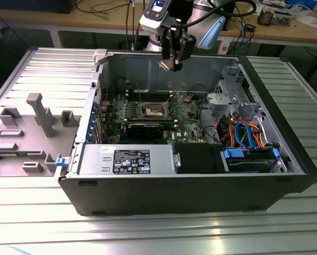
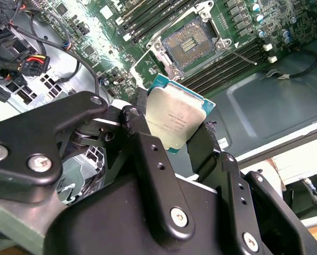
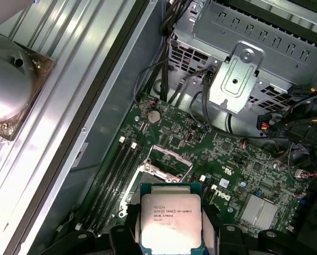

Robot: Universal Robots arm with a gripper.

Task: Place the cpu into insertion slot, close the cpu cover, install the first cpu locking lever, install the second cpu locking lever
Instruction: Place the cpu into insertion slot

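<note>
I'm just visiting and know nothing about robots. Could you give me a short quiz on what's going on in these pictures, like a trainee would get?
1. True or false: the flat square silver-topped cpu already sits in the square, dark-centred, grey-rimmed insertion slot.
2. What is the black metal gripper holding? A) a round coin battery B) the cpu C) nothing
3. Fill the gap: in the exterior view, the gripper hangs ___ the open black computer case.
Key: 1 false, the insertion slot is empty; 2 B; 3 above.
</note>
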